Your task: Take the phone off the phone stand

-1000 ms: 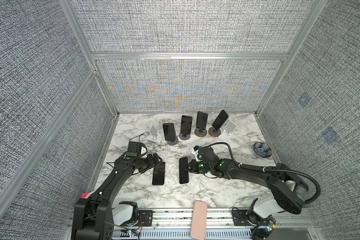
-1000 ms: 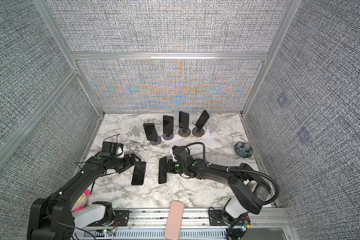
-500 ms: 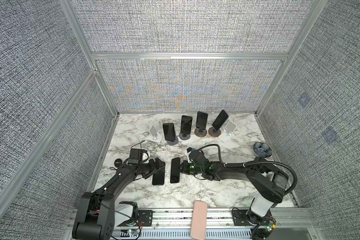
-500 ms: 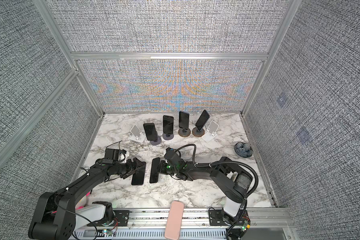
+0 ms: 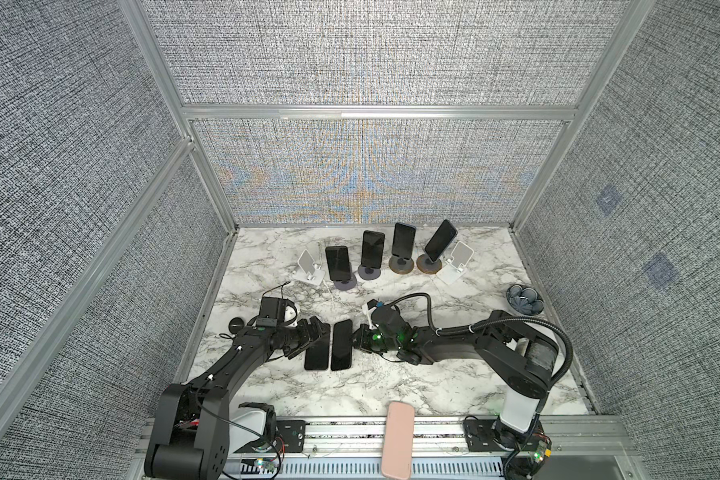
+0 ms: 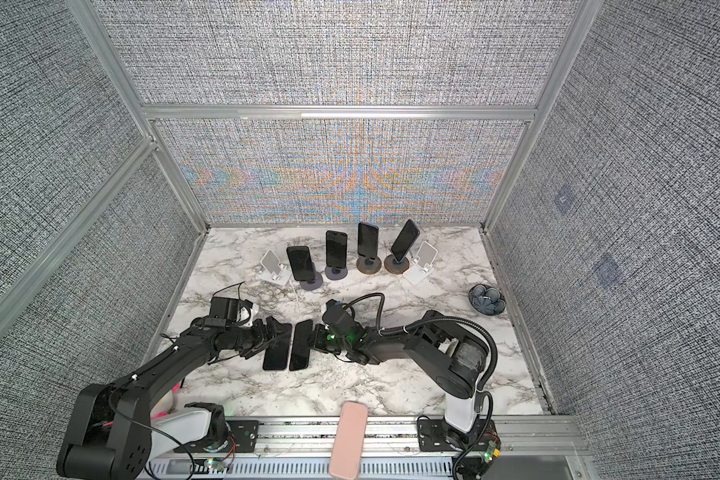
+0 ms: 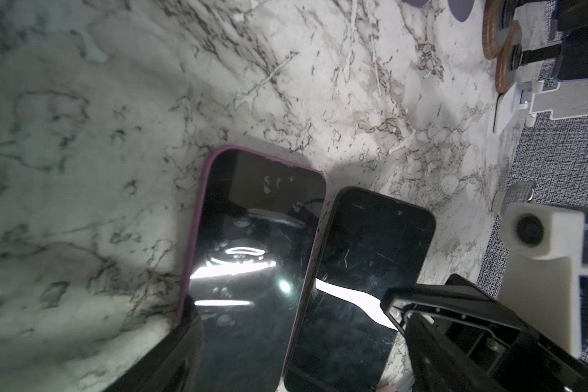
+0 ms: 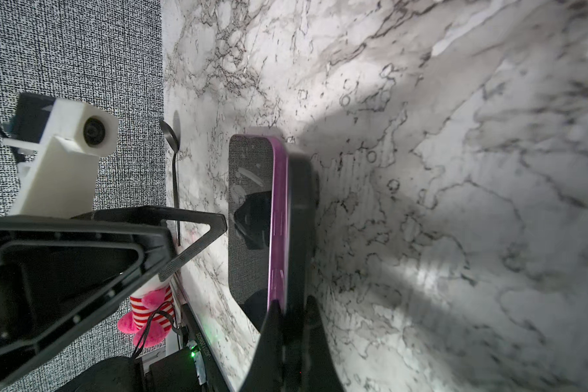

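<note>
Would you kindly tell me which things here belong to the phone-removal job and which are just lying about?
Job: four phones on stands; two empty white stands; purple-cased phone lying flat by the open left gripper; black phone pinched by the right gripper.
Lying about: blue bowl; spoon; pink slab on the front rail; pink striped toy.
</note>
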`<move>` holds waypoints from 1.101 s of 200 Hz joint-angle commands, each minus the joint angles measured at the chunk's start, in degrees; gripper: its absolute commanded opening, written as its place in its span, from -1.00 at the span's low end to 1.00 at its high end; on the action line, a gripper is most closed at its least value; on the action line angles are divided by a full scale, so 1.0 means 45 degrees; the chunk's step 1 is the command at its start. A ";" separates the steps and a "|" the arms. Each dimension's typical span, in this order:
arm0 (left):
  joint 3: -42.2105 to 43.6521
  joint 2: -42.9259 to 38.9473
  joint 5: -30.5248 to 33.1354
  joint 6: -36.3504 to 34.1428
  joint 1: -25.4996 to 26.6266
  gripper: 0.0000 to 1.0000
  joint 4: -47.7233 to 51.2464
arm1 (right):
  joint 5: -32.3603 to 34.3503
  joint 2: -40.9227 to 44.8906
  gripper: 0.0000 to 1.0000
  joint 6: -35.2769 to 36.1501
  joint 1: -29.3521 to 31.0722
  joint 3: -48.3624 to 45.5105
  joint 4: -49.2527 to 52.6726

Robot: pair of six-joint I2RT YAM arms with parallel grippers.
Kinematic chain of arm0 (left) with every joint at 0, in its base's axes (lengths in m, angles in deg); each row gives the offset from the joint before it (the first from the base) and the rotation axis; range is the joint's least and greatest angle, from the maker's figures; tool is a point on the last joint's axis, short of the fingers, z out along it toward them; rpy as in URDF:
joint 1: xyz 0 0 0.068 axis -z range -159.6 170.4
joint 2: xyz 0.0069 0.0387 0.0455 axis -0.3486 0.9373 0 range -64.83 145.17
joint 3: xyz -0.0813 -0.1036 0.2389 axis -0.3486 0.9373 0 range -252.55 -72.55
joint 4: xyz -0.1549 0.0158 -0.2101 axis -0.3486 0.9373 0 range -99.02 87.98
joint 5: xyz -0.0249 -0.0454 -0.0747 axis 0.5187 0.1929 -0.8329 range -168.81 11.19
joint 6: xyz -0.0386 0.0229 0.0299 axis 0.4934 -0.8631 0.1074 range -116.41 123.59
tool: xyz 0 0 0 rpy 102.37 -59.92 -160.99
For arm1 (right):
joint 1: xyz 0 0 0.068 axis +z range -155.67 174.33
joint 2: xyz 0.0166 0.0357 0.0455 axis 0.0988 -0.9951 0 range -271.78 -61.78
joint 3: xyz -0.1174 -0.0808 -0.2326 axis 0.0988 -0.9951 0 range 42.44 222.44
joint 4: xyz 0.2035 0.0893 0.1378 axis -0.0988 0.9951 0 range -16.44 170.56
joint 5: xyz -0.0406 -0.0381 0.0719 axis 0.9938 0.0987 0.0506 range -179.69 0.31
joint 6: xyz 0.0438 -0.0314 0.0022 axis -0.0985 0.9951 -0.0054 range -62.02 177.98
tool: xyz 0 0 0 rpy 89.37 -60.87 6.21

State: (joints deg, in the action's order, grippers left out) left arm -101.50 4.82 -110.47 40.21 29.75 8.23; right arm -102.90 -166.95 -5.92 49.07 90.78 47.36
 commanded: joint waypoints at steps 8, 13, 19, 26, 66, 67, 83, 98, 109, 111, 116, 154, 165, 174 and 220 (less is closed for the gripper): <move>0.0082 0.0110 -0.0069 -0.0019 0.0033 0.88 -0.0198 | 0.0143 -0.0219 -1.00 0.0158 0.0023 0.0026 0.0170; 0.0088 0.0091 -0.0074 -0.0013 0.0062 0.88 -0.0209 | 0.0145 -0.0269 -1.00 0.0176 0.0023 0.0062 0.0192; 0.0066 0.0075 -0.0072 -0.0003 0.0066 0.88 -0.0185 | 0.0124 -0.0308 -1.00 0.0208 0.0023 0.0118 0.0264; 0.0011 0.0089 -0.0046 -0.0049 0.0072 0.88 -0.0083 | 0.0123 -0.0326 -1.00 0.0238 0.0004 0.0192 0.0344; -0.0147 0.0206 -0.0093 -0.0208 0.0103 0.88 0.0110 | 0.0082 -0.0499 -1.00 0.0314 0.0003 0.0364 0.0571; -0.0148 0.0206 -0.0093 -0.0208 0.0097 0.88 0.0111 | 0.0083 -0.0498 -1.00 0.0314 -0.0006 0.0368 0.0569; -0.0187 0.0206 -0.0113 -0.0226 0.0106 0.88 0.0145 | 0.0082 -0.0509 -1.00 0.0335 -0.0007 0.0334 0.0530; -0.0274 0.0206 -0.0094 -0.0285 0.0118 0.88 0.0283 | 0.0103 -0.0482 -0.95 0.0365 0.0003 0.0276 0.0500; -0.0343 0.0206 -0.0074 -0.0334 0.0125 0.88 0.0382 | 0.0142 -0.0470 -0.79 0.0420 -0.0006 0.0255 0.0538; -0.0358 0.0216 -0.0059 -0.0342 0.0124 0.88 0.0408 | 0.0143 -0.0461 -0.77 0.0428 0.0001 0.0264 0.0545; -0.0397 0.0220 -0.0054 -0.0362 0.0147 0.88 0.0440 | 0.0143 -0.0452 -0.71 0.0430 0.0001 0.0265 0.0565; -0.0731 0.0072 0.0174 -0.0632 0.0150 0.88 0.0993 | 0.0316 -0.0331 -0.38 0.0451 0.0004 0.0148 0.0665; -0.0846 0.0031 0.0219 -0.0696 0.0147 0.88 0.1122 | 0.0357 -0.0319 -0.35 0.0430 0.0003 0.0107 0.0657; -0.0946 0.0031 0.0267 -0.0759 0.0148 0.88 0.1281 | 0.0358 -0.0321 -0.35 0.0391 0.0003 0.0081 0.0584; -0.1009 0.0130 0.0721 -0.0892 0.0140 0.88 0.1654 | 0.0397 -0.0403 -0.34 0.0324 0.0004 -0.0025 0.0369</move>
State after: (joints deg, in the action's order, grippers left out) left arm -106.11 5.02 -108.68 37.15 30.38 14.15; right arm -102.07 -168.70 -4.61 49.05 90.95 49.28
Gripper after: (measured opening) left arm 0.938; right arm 0.330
